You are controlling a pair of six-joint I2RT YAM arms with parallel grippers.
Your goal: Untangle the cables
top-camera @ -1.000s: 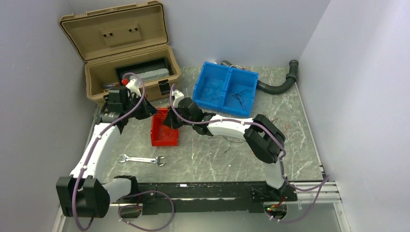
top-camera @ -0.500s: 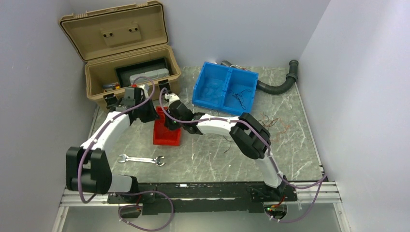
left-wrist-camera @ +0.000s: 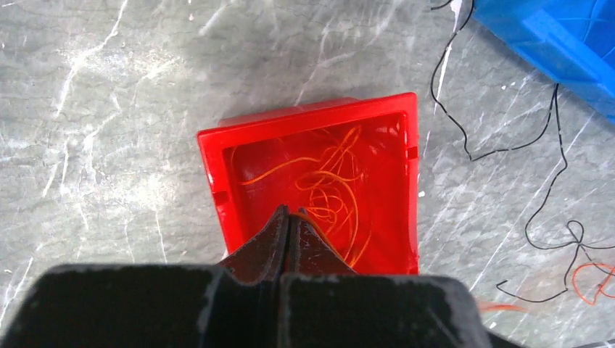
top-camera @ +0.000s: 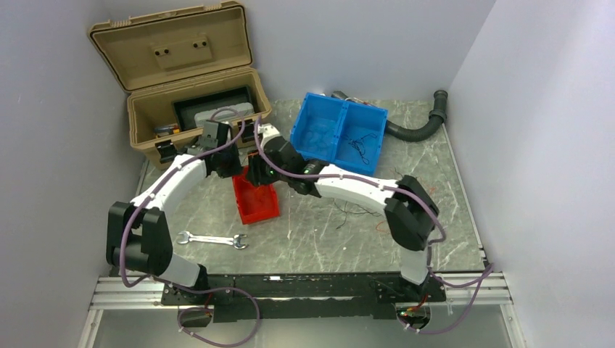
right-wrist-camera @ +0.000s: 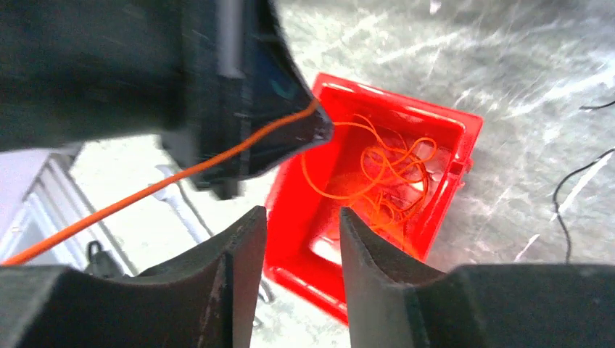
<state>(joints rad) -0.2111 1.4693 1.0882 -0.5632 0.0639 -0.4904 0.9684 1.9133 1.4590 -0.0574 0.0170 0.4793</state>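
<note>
A red bin [top-camera: 270, 211] holds a loose tangle of orange cables [left-wrist-camera: 332, 190]. My left gripper [left-wrist-camera: 289, 212] hangs just above the bin, shut on one orange cable [right-wrist-camera: 181, 172] that runs taut from its tip back past its side. My right gripper [right-wrist-camera: 301, 214] is open close beside it over the bin's edge, with nothing between its fingers. More thin black cables [left-wrist-camera: 549, 148] and an orange one [top-camera: 381, 226] lie on the table right of the bin. In the top view both grippers meet above the bin's far end [top-camera: 250, 172].
A blue two-compartment bin [top-camera: 320, 109] stands behind, with black wires [top-camera: 360, 145] in its right half. An open tan toolbox [top-camera: 142, 116] is at the back left, a wrench [top-camera: 212, 239] lies near the front left, and a black ribbed hose [top-camera: 417, 129] is at the back right.
My right gripper has opened, letting go. The left arm has come down over the red bin, still shut on the orange cable. The bin has shifted and turned slightly.
</note>
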